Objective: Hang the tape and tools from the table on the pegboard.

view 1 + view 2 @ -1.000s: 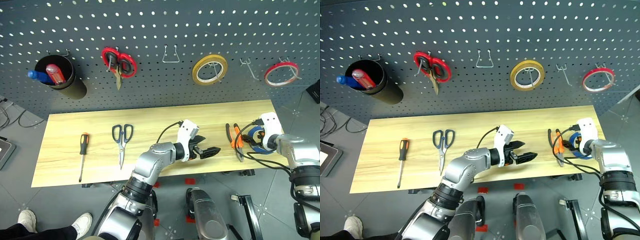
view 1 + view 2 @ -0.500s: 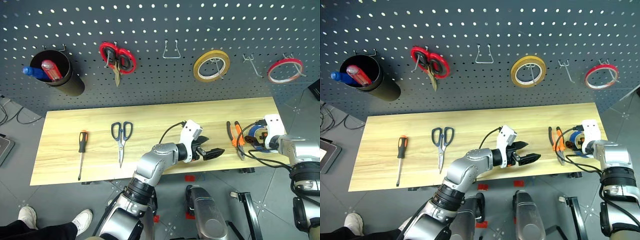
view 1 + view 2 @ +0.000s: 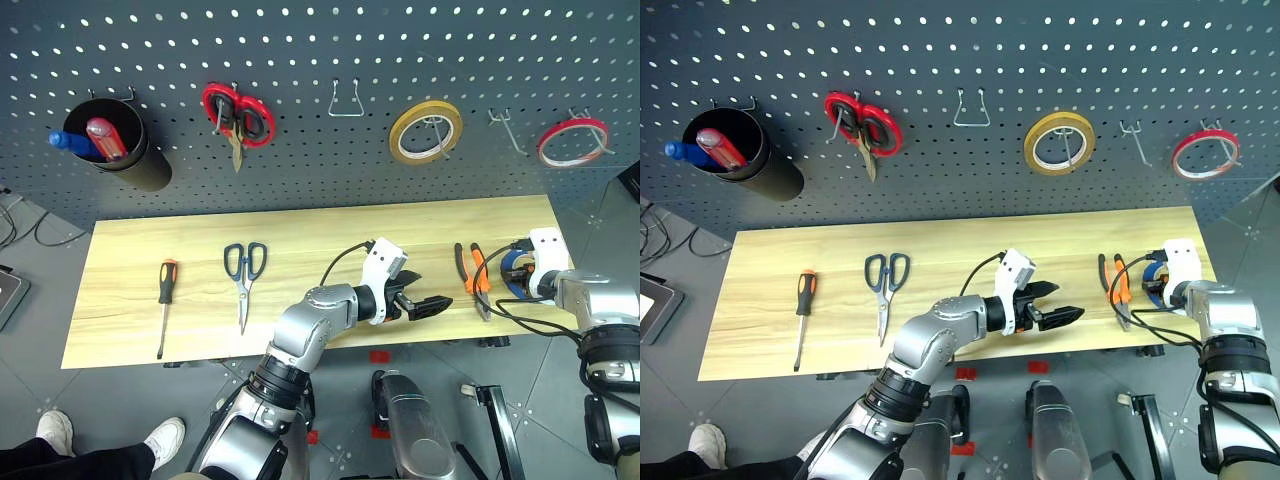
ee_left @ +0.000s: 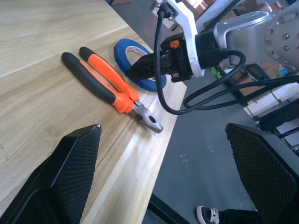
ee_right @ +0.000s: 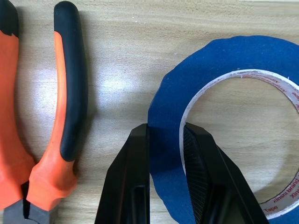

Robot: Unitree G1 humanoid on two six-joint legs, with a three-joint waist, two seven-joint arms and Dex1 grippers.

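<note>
Flat on the pale plank table (image 3: 300,240), near its right edge, the blue tape (image 5: 224,79) ring (matte, white-cored) is pinched through its wall by the right gripper (image 5: 166,135); orange-and-black rubbery pliers (image 4: 110,88) lie beside. Left gripper (image 3: 425,305) gapes wide.

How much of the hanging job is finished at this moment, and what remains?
Nothing from the table is hung yet. The right hand is shut on the blue tape, which lies flat on the table, one finger inside the ring and one outside. The pliers, the scissors and the screwdriver lie on the table too. The left hand is open and holds nothing.
</note>
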